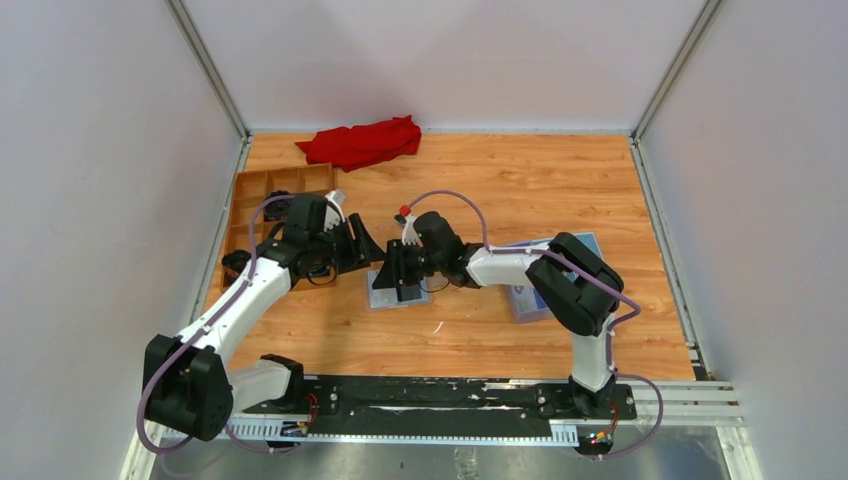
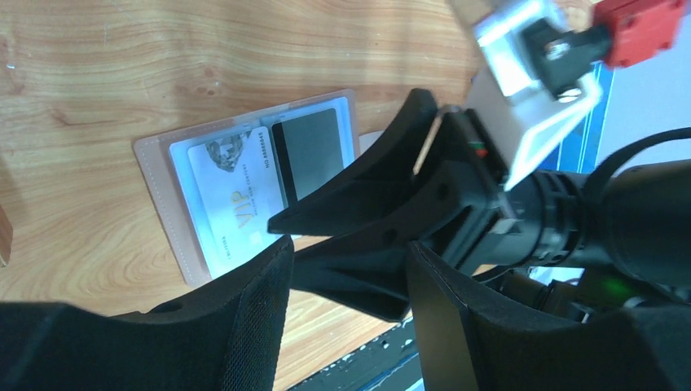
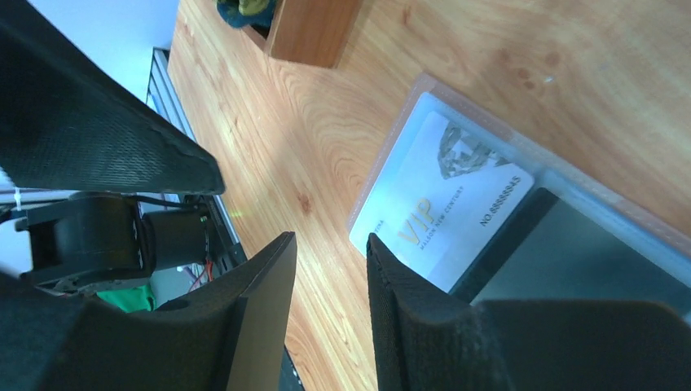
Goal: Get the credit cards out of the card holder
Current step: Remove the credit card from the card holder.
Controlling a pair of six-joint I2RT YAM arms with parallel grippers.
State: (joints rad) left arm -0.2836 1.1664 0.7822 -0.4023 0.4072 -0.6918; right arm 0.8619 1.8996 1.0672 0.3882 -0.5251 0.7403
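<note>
The card holder [image 2: 155, 187] lies open and flat on the table, tan-pink at the rim and pale grey-blue inside. It also shows in the top view [image 1: 385, 300] and the right wrist view [image 3: 424, 90]. A pale card printed VIP [image 2: 232, 195] [image 3: 444, 204] lies in it beside a black card [image 2: 305, 151] [image 3: 570, 261]. My right gripper [image 1: 393, 272] [image 3: 330, 261] hovers over the holder's left part, jaws a little apart and empty. My left gripper [image 1: 365, 245] [image 2: 349, 261] is open and empty just left of it, facing the right gripper's fingers [image 2: 358, 204].
A brown compartment tray [image 1: 270, 200] [image 3: 314, 28] stands at the left. A red cloth [image 1: 362, 140] lies at the back. A blue box [image 1: 525, 300] lies under the right arm. The black base rail [image 1: 430, 400] runs along the near edge.
</note>
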